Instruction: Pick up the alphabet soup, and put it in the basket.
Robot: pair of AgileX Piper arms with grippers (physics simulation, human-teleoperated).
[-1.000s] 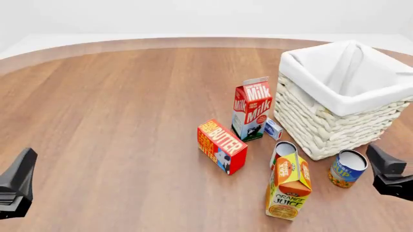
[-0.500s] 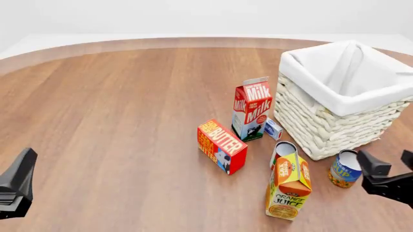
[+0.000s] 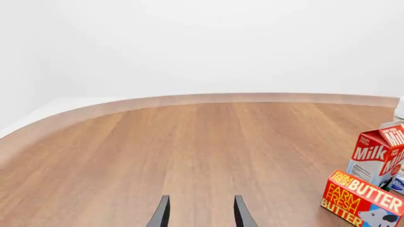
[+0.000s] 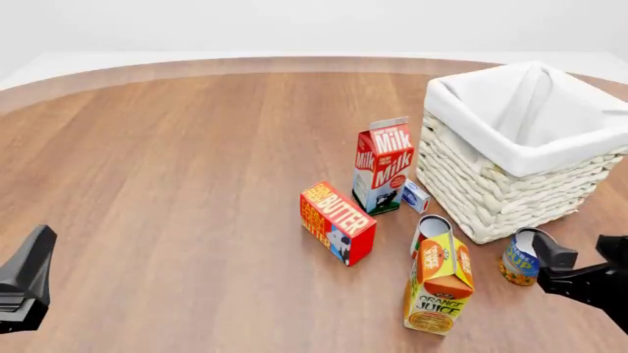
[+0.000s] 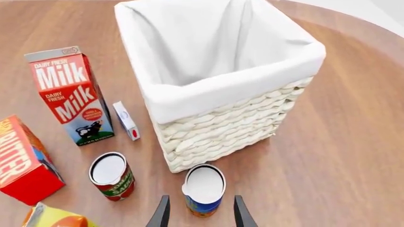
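Note:
The alphabet soup (image 4: 517, 258) is a short can with a blue label and pale top. It stands upright on the table just in front of the basket (image 4: 496, 193). My right gripper (image 4: 579, 254) is open beside the can's right side, and one finger overlaps it in the front view. In the right wrist view the alphabet soup (image 5: 203, 189) stands just ahead of the right gripper (image 5: 200, 208), lined up with the gap between its fingers, with the basket (image 5: 218, 130) close behind. My left gripper (image 4: 29, 273) rests far to the left; in its wrist view the left gripper (image 3: 200, 213) is open and holds nothing.
An orange juice carton (image 4: 439, 283) and a red-and-white can (image 4: 429, 229) stand left of the soup. A milk carton (image 4: 384, 165), a small blue-white box (image 4: 415, 196) and a butter box (image 4: 337, 222) sit further left, near the basket's left wall.
My right gripper has moved left and slightly down toward the alphabet soup, and now overlaps its right side. The left arm and all objects are unmoved.

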